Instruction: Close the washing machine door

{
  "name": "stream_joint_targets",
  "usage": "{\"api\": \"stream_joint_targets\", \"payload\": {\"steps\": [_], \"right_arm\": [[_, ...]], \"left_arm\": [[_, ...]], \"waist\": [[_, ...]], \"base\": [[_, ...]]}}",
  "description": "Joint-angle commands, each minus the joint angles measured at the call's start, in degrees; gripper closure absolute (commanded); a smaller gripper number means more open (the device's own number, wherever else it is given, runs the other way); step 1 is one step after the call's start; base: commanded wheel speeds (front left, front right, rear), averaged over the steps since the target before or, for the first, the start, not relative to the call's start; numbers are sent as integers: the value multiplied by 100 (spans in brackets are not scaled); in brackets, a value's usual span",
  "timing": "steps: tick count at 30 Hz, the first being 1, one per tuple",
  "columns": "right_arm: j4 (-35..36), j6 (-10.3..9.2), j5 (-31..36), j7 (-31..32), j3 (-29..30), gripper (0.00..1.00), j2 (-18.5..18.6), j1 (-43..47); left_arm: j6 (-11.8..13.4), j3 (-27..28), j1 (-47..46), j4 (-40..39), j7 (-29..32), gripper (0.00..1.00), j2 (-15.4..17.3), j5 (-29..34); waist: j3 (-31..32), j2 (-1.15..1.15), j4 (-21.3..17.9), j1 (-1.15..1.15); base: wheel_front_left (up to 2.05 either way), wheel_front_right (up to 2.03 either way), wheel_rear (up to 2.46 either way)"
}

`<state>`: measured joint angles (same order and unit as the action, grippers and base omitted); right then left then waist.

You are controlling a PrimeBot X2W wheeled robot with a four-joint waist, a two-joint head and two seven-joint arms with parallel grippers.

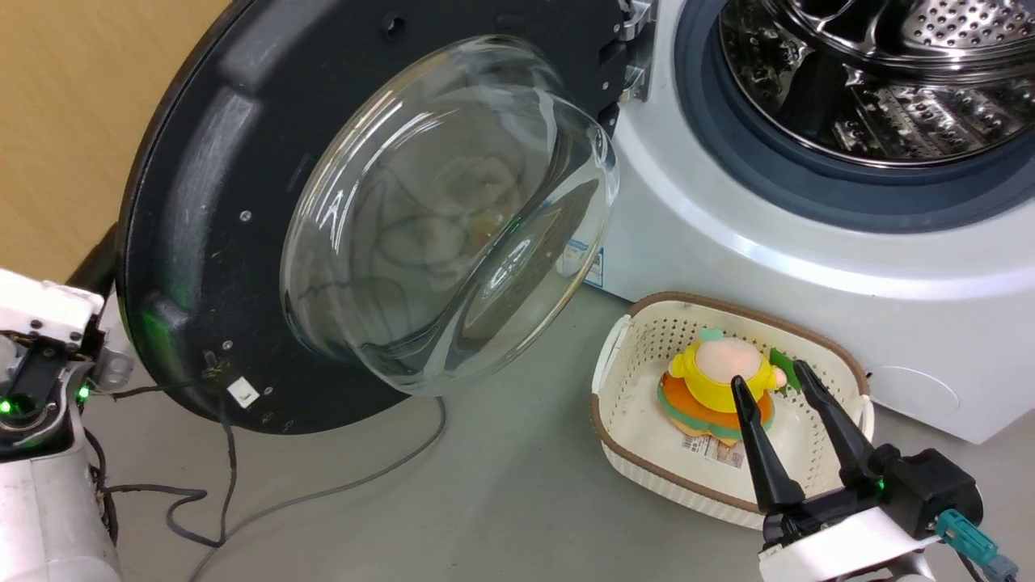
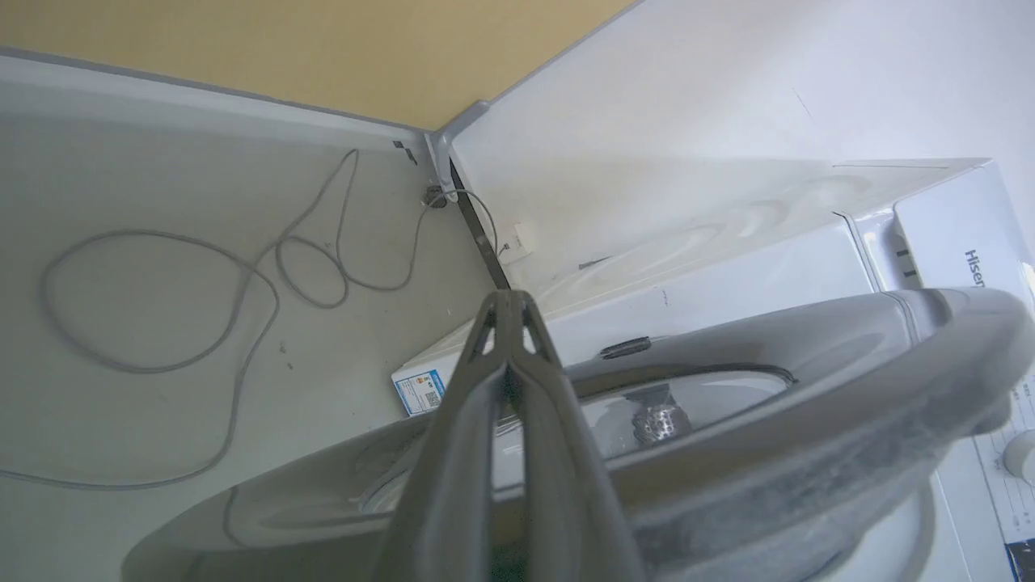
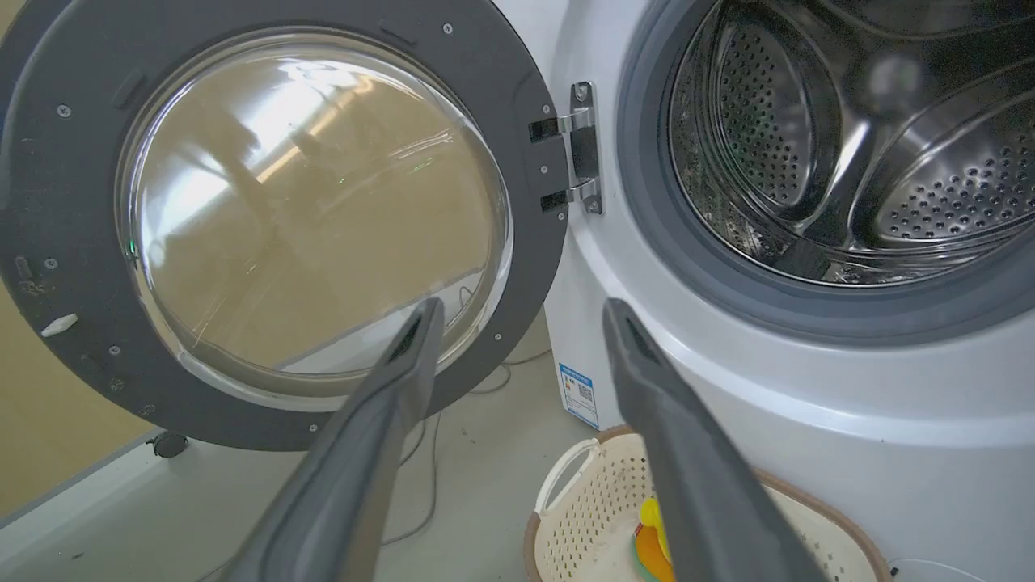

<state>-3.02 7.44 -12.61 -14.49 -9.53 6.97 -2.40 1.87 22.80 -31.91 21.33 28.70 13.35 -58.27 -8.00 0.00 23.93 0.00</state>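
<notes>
The washing machine door [image 1: 202, 202] stands swung wide open to the left, its glass bowl [image 1: 453, 226] facing me and its metal hinge [image 1: 627, 48] at the upper right. The white washing machine [image 1: 728, 242] shows its open steel drum [image 1: 873, 73]. My left wrist [image 1: 36, 380] sits at the door's far left edge, with the fingers hidden behind the rim. In the left wrist view my left gripper [image 2: 509, 301] is shut and empty, lying along the door's glossy outer face [image 2: 808, 453]. My right gripper [image 1: 776, 380] hangs open over the basket, and also shows as my right gripper [image 3: 521, 311] facing door [image 3: 65, 162] and machine [image 3: 728, 388].
A cream perforated basket [image 1: 639, 388] holding a yellow and orange plush toy [image 1: 711, 380] sits on the grey floor before the machine. A grey cable [image 1: 323, 493] loops across the floor under the door. A yellow wall [image 1: 65, 121] stands close behind the door.
</notes>
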Motion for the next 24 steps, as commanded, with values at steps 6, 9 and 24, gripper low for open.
{"api": "stream_joint_targets", "payload": {"steps": [6, 9, 24], "right_arm": [[-30, 5, -17, -33, 17, 0, -48, 7], [-69, 5, -27, -39, 84, 0, -90, 34], [-100, 5, -63, -50, 400, 0, -266, 452]], "left_arm": [[78, -94, 368, -271, 735, 100, -59, -307], [110, -93, 588, -487, 989, 100, -113, -450], [137, -605, 2126, -2134, 1880, 100, -794, -885]], "waist": [[159, 0, -83, 0], [300, 0, -147, 0], [886, 0, -638, 0]], "base": [[0, 0, 0], [0, 0, 0], [0, 0, 0]]}}
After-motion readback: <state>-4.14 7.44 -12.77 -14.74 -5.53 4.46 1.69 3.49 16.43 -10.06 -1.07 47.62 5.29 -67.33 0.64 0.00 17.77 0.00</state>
